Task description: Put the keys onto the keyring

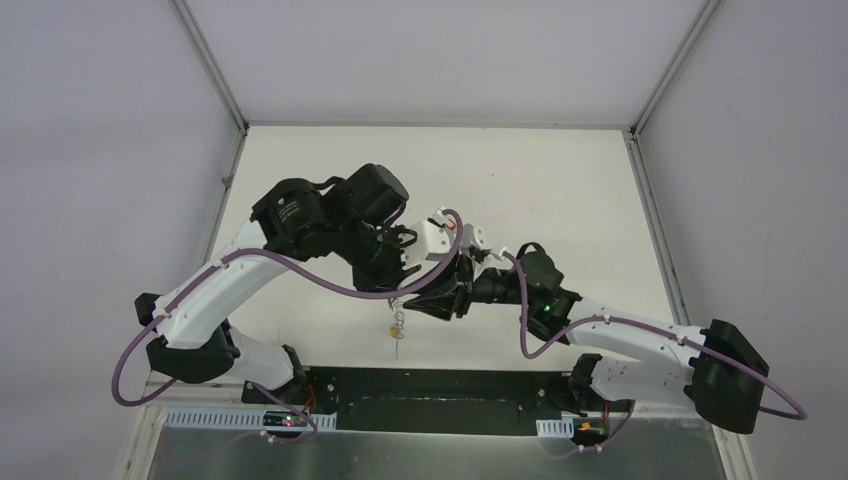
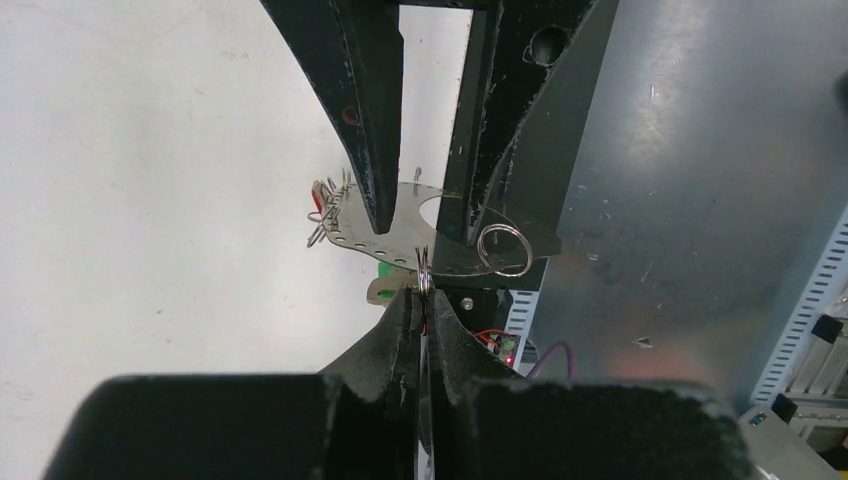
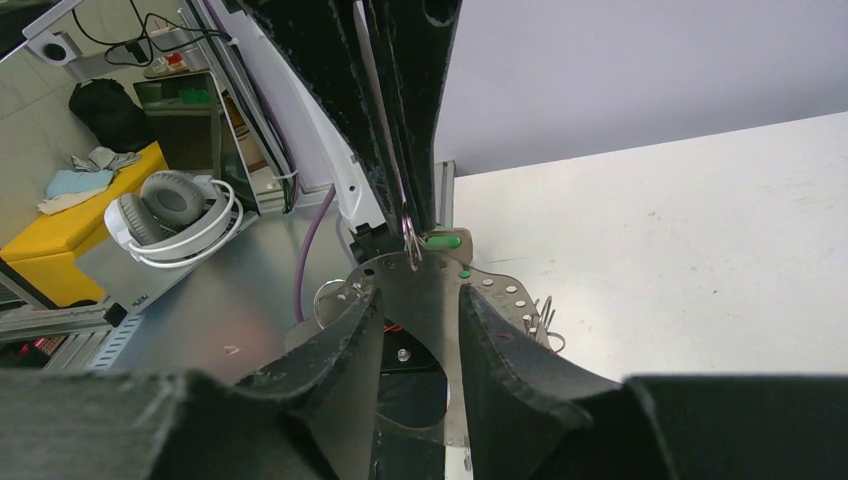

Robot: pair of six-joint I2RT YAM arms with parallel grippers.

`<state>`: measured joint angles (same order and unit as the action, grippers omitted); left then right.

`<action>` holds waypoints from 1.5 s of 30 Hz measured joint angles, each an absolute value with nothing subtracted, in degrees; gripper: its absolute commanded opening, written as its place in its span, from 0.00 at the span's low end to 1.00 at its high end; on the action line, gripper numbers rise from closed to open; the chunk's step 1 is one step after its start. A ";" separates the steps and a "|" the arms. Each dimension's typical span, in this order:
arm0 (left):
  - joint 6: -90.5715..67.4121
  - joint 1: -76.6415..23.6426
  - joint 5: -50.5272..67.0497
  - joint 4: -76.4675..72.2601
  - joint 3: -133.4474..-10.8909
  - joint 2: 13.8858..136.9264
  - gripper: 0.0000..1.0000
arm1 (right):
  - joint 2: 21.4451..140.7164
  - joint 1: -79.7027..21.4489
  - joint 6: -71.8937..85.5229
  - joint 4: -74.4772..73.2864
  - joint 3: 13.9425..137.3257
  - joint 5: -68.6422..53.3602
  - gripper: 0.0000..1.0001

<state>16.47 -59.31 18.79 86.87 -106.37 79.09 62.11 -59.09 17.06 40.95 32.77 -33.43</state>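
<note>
My left gripper (image 2: pixel 425 293) is shut on the keyring (image 2: pixel 425 278), a thin metal hoop seen edge-on that runs down between its fingers. Its top shows in the right wrist view too, keyring (image 3: pixel 410 245). A flat silver plate (image 2: pixel 395 238) with a row of holes hangs against it, above the table. The plate carries a green tag (image 3: pixel 443 241), a round wire ring (image 2: pixel 503 250) and wire loops with a red tag (image 2: pixel 322 208). My right gripper (image 3: pixel 422 300) is partly open, its fingers in front of the plate's flat face. A key (image 1: pixel 398 328) with a yellow tag dangles below both grippers.
The white table (image 1: pixel 450 180) stretches behind the arms, walled on three sides. A bare metal sheet (image 2: pixel 680 200) and the black base rail (image 1: pixel 420 400) lie at the near edge. White headphones (image 3: pixel 170 215) sit on a shelf off the table.
</note>
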 measured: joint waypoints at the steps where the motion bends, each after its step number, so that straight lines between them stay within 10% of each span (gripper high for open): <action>1: 16.49 -59.31 18.79 87.64 -107.18 79.61 0.00 | 62.24 -59.09 17.12 41.32 32.77 -33.45 0.34; 29: 15.88 -59.31 20.05 91.15 -109.56 82.72 0.00 | 64.90 -59.57 19.33 46.06 34.20 -35.22 0.00; 36: 14.09 -59.31 18.68 85.25 -102.48 77.19 0.31 | 64.90 -59.75 19.31 45.93 34.17 -35.40 0.00; 45: 8.93 -59.29 14.85 66.81 -81.60 56.23 0.42 | 64.90 -59.79 19.31 45.91 34.17 -35.42 0.00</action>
